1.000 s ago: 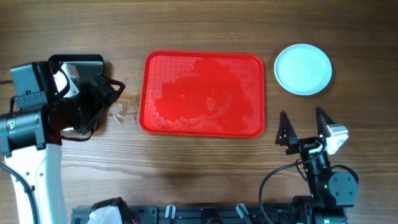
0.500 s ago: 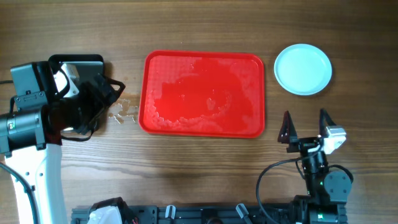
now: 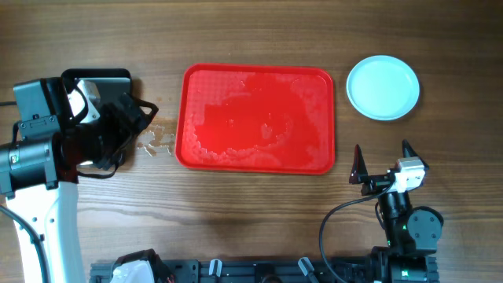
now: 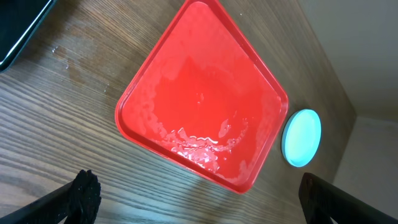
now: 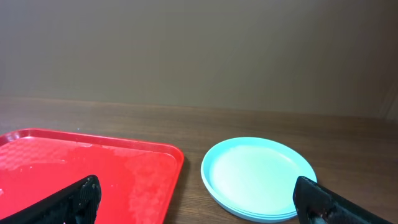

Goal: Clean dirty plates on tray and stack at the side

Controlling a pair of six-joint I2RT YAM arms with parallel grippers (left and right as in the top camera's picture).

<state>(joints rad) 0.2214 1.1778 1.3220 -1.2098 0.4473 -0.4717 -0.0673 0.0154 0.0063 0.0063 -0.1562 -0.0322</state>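
Note:
The red tray (image 3: 255, 118) lies in the middle of the table with a wet film and droplets on it and no plate on it; the left wrist view shows the tray (image 4: 199, 99) too. A stack of pale-blue plates (image 3: 383, 87) stands on the wood to the tray's right, and the stack (image 5: 258, 177) looks clean on top. My right gripper (image 3: 382, 149) stands open just in front of the plates, with nothing between its fingers (image 5: 74, 199). At the far left my left gripper (image 3: 141, 118) is open and empty, its fingertips (image 4: 84, 193) above bare wood.
A black tray (image 3: 98, 76) sits at the far left, partly under my left arm, and its corner (image 4: 15, 31) shows in the left wrist view. Water droplets (image 3: 157, 141) lie on the wood between it and the red tray.
My right arm has shifted slightly left and its wrist has turned a little. The left arm, tray and plates have not moved.

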